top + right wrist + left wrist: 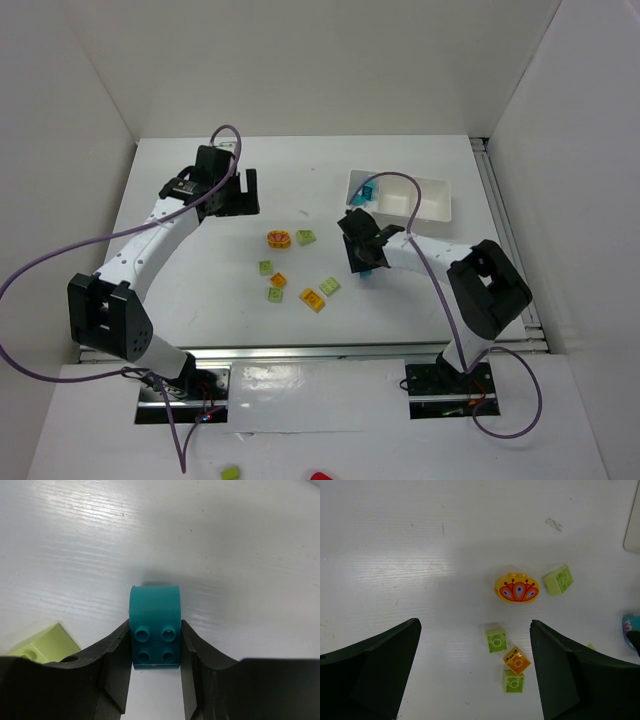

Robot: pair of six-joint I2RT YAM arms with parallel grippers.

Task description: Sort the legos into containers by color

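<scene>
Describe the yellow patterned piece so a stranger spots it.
On the white table, find the loose bricks left of the white tray. The yellow piece sits at the back, beside a light green brick; it alone is rounded with a red fan design.

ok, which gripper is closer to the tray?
Right. The right gripper, shut on a teal brick, sits just on the near side of the tray. The left gripper, open, is well off to the tray's left, across the table.
</scene>
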